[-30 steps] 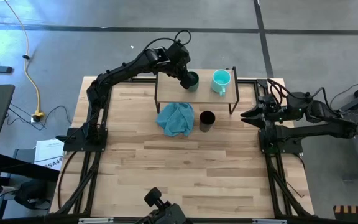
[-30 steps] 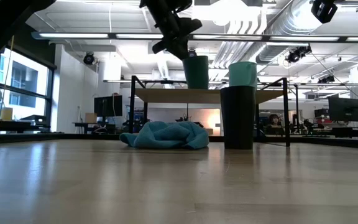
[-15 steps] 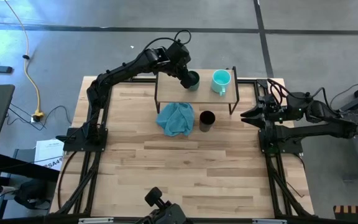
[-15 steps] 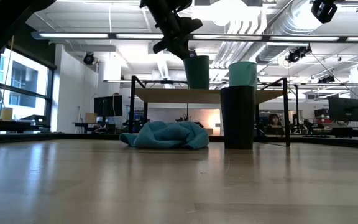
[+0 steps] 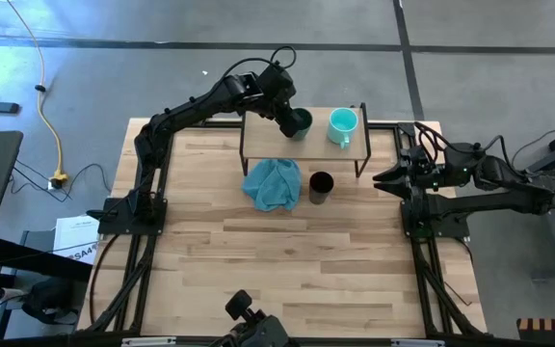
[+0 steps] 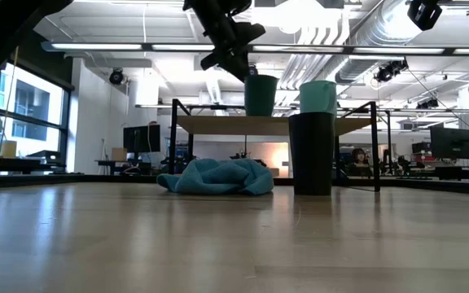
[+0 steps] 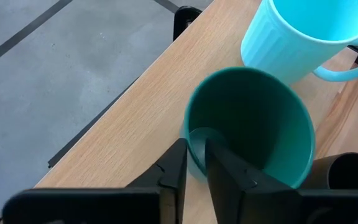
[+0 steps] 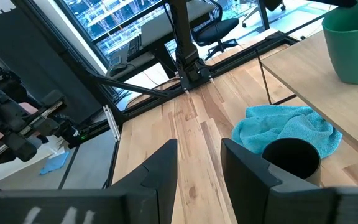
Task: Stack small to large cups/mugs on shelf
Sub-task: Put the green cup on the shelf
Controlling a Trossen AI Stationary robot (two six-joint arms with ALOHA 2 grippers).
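The dark teal-green cup (image 5: 300, 122) is on the shelf (image 5: 258, 135), beside the light turquoise mug (image 5: 341, 123), which stands on the shelf top. My left gripper (image 7: 194, 165) is opening at the teal-green cup's rim. The black cup (image 5: 321, 184) stands on the table in front of the shelf, beside the blue-teal cloth (image 5: 271, 184). My right gripper (image 5: 382, 179) waits at the table's right edge, open and empty. My left gripper is letting go of the teal-green cup's rim wall (image 7: 191, 140) on its left side, one finger inside the cup and one outside. The fingers slant down from the far left. The cup is upright, standing on the shelf top in the low view (image 6: 260, 95).
The shelf's dark metal legs (image 5: 360, 166) stand on the table. The cloth lies partly under the shelf's front edge. The wooden table (image 5: 277, 280) stretches out toward its near edge.
My left gripper has opened a little at the teal-green cup's rim.
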